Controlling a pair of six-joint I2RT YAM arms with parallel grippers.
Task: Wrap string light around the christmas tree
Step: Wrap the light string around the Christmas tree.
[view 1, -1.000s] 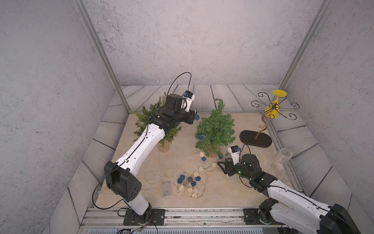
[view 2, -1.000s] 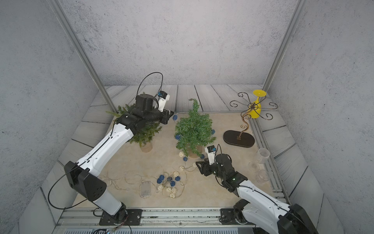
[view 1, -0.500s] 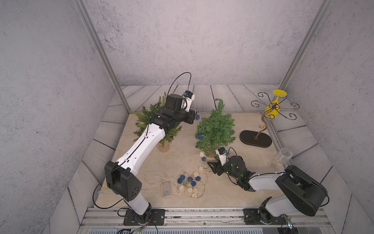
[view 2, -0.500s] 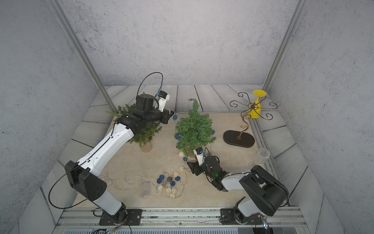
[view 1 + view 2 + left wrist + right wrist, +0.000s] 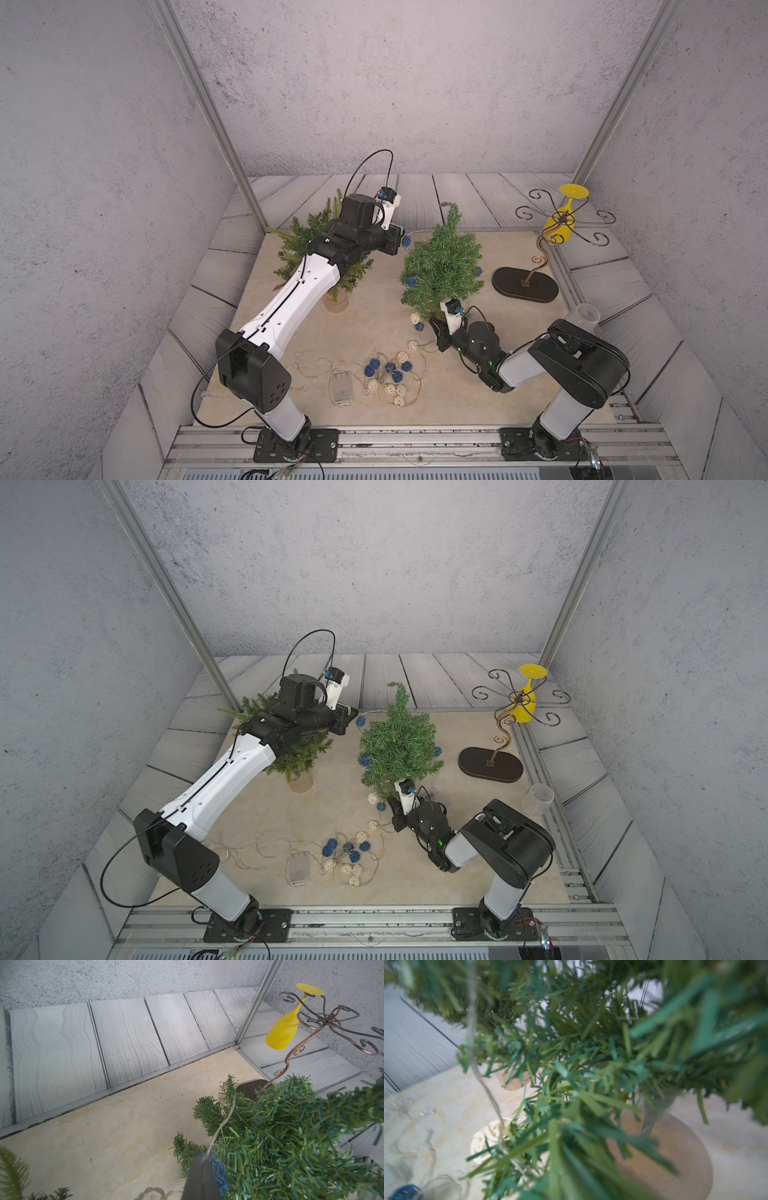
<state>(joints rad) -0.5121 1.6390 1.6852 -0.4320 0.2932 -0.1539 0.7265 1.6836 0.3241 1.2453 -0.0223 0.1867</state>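
The christmas tree (image 5: 442, 262) (image 5: 401, 746) stands mid-mat on a wooden base (image 5: 675, 1157). Most of the string light (image 5: 388, 374) (image 5: 347, 854), with blue and cream balls, lies heaped on the mat in front. My left gripper (image 5: 399, 243) (image 5: 202, 1167) is raised beside the tree's upper left. It is shut on the string light next to a blue ball (image 5: 218, 1169), and the string (image 5: 223, 1124) runs into the branches. My right gripper (image 5: 433, 323) (image 5: 391, 803) is low at the tree's foot and shut. Needles hide its jaws in the right wrist view, so I cannot tell what it grips.
A second fern-like tree (image 5: 316, 249) in a pot sits under my left arm. At the right stand a wire rack with a yellow glass (image 5: 561, 220), the rack's dark base (image 5: 525, 284) and a clear cup (image 5: 586, 316). A battery box (image 5: 341, 386) lies near the front.
My right arm folded and carried its gripper left, in under the tree's lower branches, where it went from open to shut. The left arm has not moved.
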